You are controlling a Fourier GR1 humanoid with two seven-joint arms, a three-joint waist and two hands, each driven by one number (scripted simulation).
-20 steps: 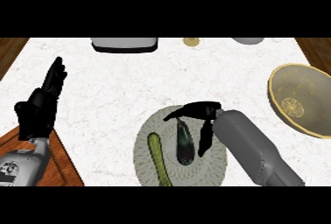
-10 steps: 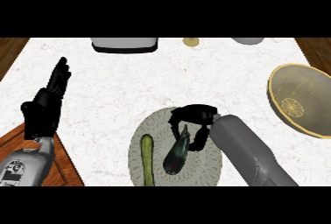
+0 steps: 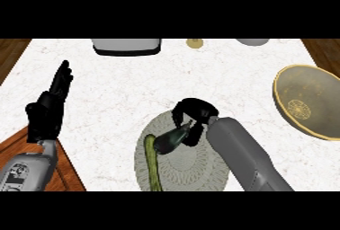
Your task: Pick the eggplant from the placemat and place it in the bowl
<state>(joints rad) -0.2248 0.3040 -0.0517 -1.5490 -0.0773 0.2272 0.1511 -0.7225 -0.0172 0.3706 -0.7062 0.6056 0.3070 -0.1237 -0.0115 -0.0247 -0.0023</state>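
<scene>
The dark eggplant lies tilted over the round pale placemat near the lower middle. My right hand is curled round the eggplant's upper end, its fingers hiding that part. The yellow-brown bowl sits at the right edge, well apart from the hand. My left hand stays open at the left, fingers up, resting.
A grey container stands at the back edge, with a small tan disc and a grey object further right. A wooden cutting board shows at the lower left. White marble lies between placemat and bowl.
My right hand closed round the eggplant and drew it up and to the left; the eggplant has tilted. The left hand has not moved.
</scene>
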